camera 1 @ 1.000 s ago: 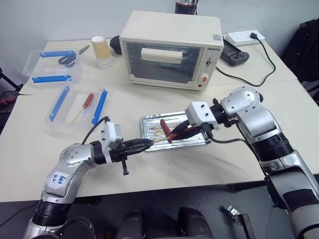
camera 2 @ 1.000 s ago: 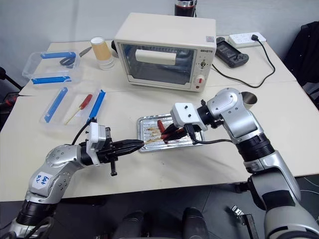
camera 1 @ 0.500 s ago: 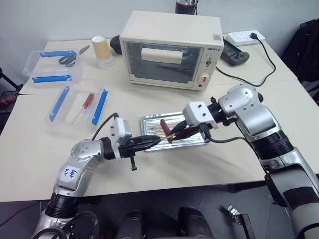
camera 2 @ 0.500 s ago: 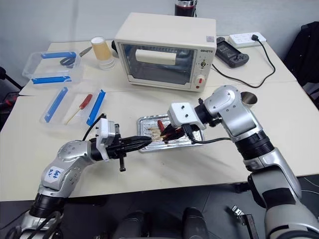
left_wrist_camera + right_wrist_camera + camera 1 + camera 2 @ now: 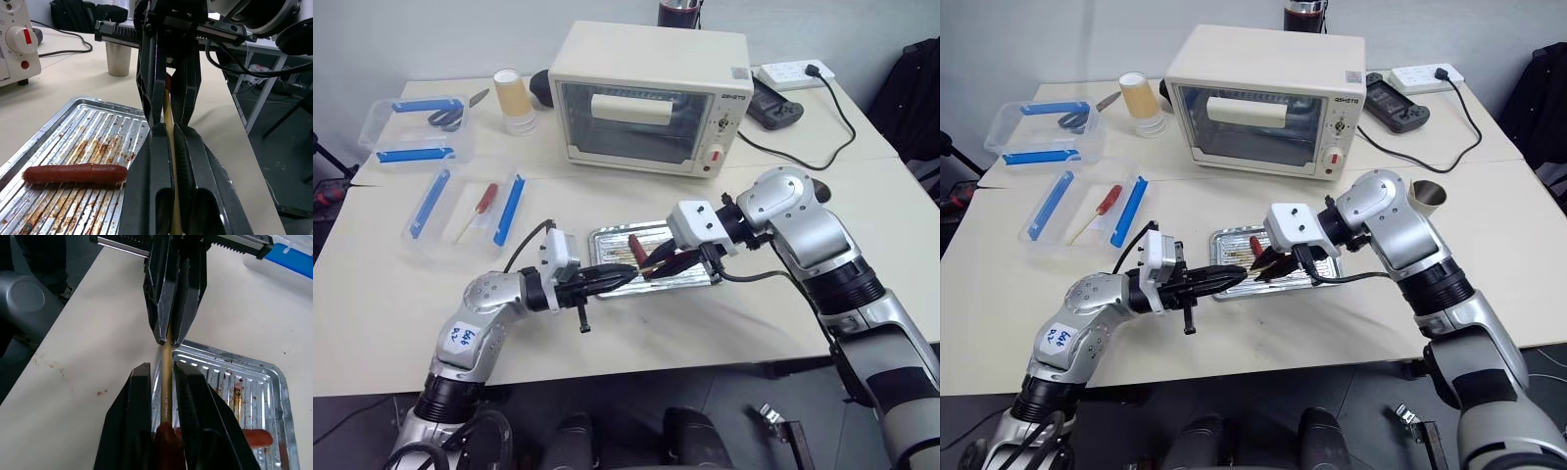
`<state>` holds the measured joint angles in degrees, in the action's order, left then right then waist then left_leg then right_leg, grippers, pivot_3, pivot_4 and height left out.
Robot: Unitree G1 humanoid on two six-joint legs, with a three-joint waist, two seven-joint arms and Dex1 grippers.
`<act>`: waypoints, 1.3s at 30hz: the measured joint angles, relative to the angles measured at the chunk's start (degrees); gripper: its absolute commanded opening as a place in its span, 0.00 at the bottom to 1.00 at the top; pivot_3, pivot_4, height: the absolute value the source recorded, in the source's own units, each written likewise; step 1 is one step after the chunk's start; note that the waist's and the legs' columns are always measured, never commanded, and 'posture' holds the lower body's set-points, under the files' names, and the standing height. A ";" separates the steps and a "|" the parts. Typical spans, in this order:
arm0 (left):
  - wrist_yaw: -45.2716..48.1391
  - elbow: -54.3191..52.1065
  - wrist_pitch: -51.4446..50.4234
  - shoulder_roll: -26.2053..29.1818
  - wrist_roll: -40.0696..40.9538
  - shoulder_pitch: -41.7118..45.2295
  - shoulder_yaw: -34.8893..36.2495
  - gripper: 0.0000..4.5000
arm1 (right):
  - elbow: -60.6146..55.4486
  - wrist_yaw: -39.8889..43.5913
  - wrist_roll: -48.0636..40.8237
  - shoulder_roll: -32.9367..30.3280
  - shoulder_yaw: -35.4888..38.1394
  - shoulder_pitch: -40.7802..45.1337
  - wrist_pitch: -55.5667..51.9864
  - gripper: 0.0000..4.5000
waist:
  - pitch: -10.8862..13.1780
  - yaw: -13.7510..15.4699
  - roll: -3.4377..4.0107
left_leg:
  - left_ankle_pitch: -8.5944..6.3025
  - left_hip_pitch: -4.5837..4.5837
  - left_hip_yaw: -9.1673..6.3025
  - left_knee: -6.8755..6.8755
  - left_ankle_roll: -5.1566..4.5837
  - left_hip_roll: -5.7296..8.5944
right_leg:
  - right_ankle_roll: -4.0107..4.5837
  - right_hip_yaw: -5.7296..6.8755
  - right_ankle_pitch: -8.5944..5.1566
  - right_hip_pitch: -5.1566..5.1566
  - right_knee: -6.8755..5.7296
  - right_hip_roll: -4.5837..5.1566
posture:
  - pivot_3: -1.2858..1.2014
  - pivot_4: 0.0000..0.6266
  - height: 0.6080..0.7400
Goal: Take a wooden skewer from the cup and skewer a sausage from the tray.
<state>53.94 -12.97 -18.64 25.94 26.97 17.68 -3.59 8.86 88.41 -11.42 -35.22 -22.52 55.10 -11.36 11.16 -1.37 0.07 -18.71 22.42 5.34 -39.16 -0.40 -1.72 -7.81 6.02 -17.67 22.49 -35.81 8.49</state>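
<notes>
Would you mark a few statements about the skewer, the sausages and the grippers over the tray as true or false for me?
1. The left gripper is shut on the wooden skewer. True.
2. The skewer's tip meets the sausage between the right gripper's fingers. True.
3. Both sausages lie loose on the tray. False: just one other sausage lies there.
4. The toaster oven has its door hanging open. False: it is closed.
5. The cup stands on the tray. False: it stands on the table beyond the right arm.

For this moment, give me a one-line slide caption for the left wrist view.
Left gripper pinches the wooden skewer toward the right gripper; another sausage lies on the stained tray.
</notes>
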 measured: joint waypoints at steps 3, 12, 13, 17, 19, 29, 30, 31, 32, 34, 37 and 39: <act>0.03 -0.05 -0.01 0.00 0.00 -0.74 -0.04 0.00 | 0.02 -0.01 -0.09 -1.01 0.34 0.00 0.05 0.55 | 0.00 -0.02 0.00 | 0.00 0.00 0.01 -0.01 0.00 -0.01 | 0.00 0.00 0.00 0.00 0.00 0.00 | 0.52 0.24 1.00; -0.39 -0.20 0.98 0.03 -0.03 -2.87 0.63 0.00 | 0.20 0.07 -2.76 -4.36 0.97 1.11 -0.02 0.99 | 0.00 0.01 -0.01 | 0.00 0.00 -0.01 -0.01 0.00 -0.01 | 0.00 0.00 0.00 -0.01 0.01 0.00 | 0.52 0.24 1.00; -0.62 -0.21 1.30 0.03 -0.03 -3.25 0.94 0.00 | 0.12 0.07 -3.35 -4.95 1.47 1.17 -0.08 0.99 | 0.00 0.02 -0.01 | 0.00 0.00 -0.01 -0.01 0.00 -0.01 | 0.00 0.00 0.00 -0.01 0.01 0.00 | 0.52 0.24 1.00; -1.48 -0.37 3.34 -0.53 1.02 -6.21 4.13 0.00 | -1.23 -0.08 -6.95 -6.11 5.41 0.20 -1.37 0.99 | 0.01 -0.03 -0.01 | 0.00 -0.01 -0.03 0.01 0.00 -0.03 | 0.00 0.00 0.00 -0.01 0.02 0.00 | 0.52 0.24 1.00; -2.46 -1.87 4.44 -0.71 2.45 -9.65 7.56 0.00 | -2.93 -0.43 -11.21 -7.34 10.55 -2.46 -3.76 0.99 | 0.02 -0.01 -0.03 | -0.01 0.00 -0.07 0.04 -0.01 -0.05 | 0.00 0.01 0.00 0.00 0.04 0.02 | 0.52 0.24 1.00; -22.05 -9.50 4.05 -7.58 12.51 -16.59 26.40 0.00 | -7.39 -18.51 -14.19 -4.44 32.15 -20.39 6.58 0.99 | 0.03 1.43 -0.17 | -0.02 -0.07 -0.07 -0.03 -0.04 -0.04 | -0.03 -0.06 0.02 -0.08 0.03 0.08 | 0.52 0.24 1.00; -23.98 -9.46 4.10 -8.14 12.73 -16.40 27.56 0.00 | -8.30 -19.68 -14.66 -4.04 32.59 -21.42 6.05 0.99 | 0.03 1.42 -0.17 | -0.02 -0.07 -0.08 -0.04 -0.04 -0.03 | -0.03 -0.07 0.02 -0.08 0.03 0.08 | 0.52 0.24 1.00; -26.96 -9.26 4.30 -8.96 12.70 -15.37 28.51 0.00 | -10.45 -20.79 -17.23 -3.55 33.77 -23.15 4.11 0.99 | 0.03 1.45 -0.17 | -0.01 -0.07 -0.08 -0.04 -0.04 -0.01 | -0.03 -0.06 0.02 -0.08 0.02 0.07 | 0.52 0.24 1.00; -29.61 -8.92 4.55 -9.61 12.63 -14.15 29.53 0.00 | -12.59 -21.24 -20.28 -3.23 34.53 -24.38 2.15 0.99 | 0.03 1.55 -0.18 | -0.01 -0.07 -0.08 -0.04 -0.04 -0.01 | -0.02 -0.05 0.02 -0.09 0.00 0.06 | 0.52 0.24 1.00; -34.33 -7.70 4.93 -9.79 12.14 -11.54 31.42 0.00 | -17.14 -22.33 -25.84 -2.16 36.41 -26.68 -0.95 0.99 | 0.01 1.54 -0.22 | -0.01 -0.08 -0.09 -0.04 -0.04 -0.02 | -0.02 -0.05 0.02 -0.09 0.00 0.04 | 0.52 0.24 1.00; -38.55 -4.96 5.01 -9.54 10.76 -9.01 32.66 0.00 | -21.61 -22.93 -27.77 -1.07 36.63 -30.69 -0.92 0.99 | -0.03 1.55 -0.31 | -0.02 -0.09 -0.07 -0.03 -0.05 -0.01 | -0.02 -0.05 0.02 -0.12 0.02 0.04 | 0.52 0.24 1.00; -40.38 -1.70 4.96 -8.66 8.64 -7.38 32.44 0.00 | -23.60 -24.27 -28.09 1.07 36.32 -33.30 -0.70 0.99 | -0.05 1.59 -0.37 | -0.02 -0.09 -0.04 -0.03 -0.05 0.01 | -0.02 -0.04 0.02 -0.12 0.01 0.02 | 0.52 0.24 1.00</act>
<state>13.56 -14.67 -13.68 17.27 35.61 10.29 28.85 -14.74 64.14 -39.51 -34.15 13.80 21.80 -12.07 11.11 0.22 -0.30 -18.72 22.33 5.30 -39.19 -0.45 -1.71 -7.83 5.98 -17.65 22.38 -35.79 8.51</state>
